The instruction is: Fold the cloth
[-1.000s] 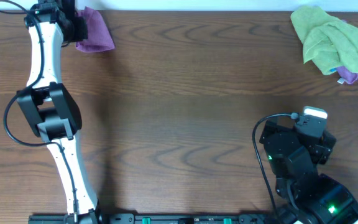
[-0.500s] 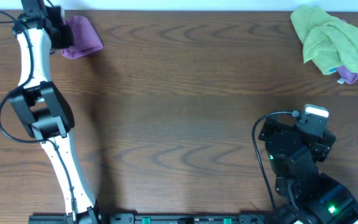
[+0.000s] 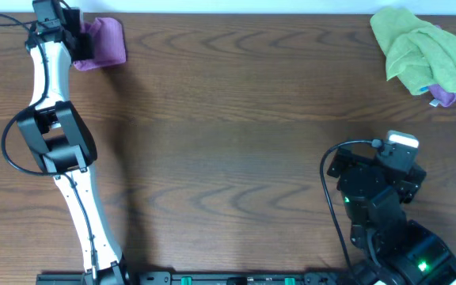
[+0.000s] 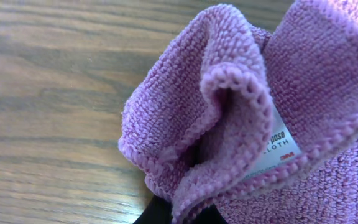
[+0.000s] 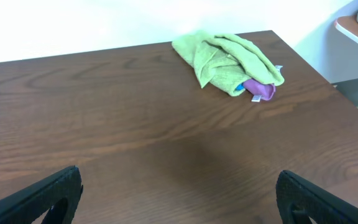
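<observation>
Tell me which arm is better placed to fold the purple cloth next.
Left. The left tool is shut on the purple cloth at the far left. The right tool is open and empty, far from it, facing the green cloth.

Violet-purple all over the cloth [image 4: 229, 112], nubbly looped weave, same shade along the stitched hem. White on its label [image 4: 277, 146], with dark lettering (and a tiny red mark at the corner). Dark brown across the table [image 3: 228, 119], wavy wood grain, paler streaks up close. Lime green for the other cloth [image 3: 418, 49], with a purple scrap [image 3: 443, 96] beneath it. White with black joints on the left arm [image 3: 47, 75]; black on the right arm [image 3: 378, 198], dotted with green lights.
</observation>
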Tool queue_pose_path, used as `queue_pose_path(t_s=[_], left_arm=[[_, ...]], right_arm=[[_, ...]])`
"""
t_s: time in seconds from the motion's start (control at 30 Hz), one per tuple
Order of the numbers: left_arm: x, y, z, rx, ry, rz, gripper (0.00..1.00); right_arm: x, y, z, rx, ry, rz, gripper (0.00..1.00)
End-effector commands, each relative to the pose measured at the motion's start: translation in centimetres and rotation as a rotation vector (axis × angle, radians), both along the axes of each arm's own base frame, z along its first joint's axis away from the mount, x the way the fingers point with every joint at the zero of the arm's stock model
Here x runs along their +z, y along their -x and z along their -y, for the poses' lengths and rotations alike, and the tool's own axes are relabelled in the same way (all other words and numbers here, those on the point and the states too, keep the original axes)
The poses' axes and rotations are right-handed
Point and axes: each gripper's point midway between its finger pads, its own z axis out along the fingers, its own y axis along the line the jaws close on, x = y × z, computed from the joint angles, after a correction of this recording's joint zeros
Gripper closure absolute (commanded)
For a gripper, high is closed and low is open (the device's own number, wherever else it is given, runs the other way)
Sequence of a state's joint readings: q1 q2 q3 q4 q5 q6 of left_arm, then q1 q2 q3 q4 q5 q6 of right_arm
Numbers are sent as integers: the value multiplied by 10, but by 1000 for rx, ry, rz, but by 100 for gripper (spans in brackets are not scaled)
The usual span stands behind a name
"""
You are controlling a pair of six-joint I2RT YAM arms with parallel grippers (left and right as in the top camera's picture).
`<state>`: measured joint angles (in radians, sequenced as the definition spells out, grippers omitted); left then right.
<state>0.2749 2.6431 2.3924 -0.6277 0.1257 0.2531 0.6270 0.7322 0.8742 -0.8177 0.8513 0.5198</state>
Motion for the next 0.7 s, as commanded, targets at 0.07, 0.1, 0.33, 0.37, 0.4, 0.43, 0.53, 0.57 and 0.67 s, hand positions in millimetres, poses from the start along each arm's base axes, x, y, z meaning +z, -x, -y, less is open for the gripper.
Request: queue_pose_path(t_s=[0.07, 0.1, 0.33, 0.37, 0.4, 0.43, 0.53, 0.57, 0.67], left_arm=[[-4, 1, -16, -19, -55, -9, 84], [-4, 0, -17, -16, -56, -4, 72], [2, -2, -32, 62, -98, 18, 5], [3, -3, -35, 74, -109, 20, 4], [4, -3, -38, 90, -120, 24, 5], [6, -3, -41, 106, -127, 29, 5], [16, -6, -42, 133, -116, 55, 5], [23, -9, -43, 151, -106, 73, 5], [54, -17, -38, 173, -67, 134, 4]], right_arm=[[2, -1, -2, -3, -22, 19, 1], [3, -2, -3, -3, -25, 23, 1], [3, -2, -3, -3, -27, 25, 1], [3, -2, -3, -3, -27, 25, 1], [3, -2, -3, -3, -27, 25, 1], [3, -2, -3, -3, -27, 25, 1], [3, -2, -3, -3, -26, 24, 1], [3, -2, -3, -3, -26, 24, 1], [2, -2, -3, -3, -24, 22, 1]])
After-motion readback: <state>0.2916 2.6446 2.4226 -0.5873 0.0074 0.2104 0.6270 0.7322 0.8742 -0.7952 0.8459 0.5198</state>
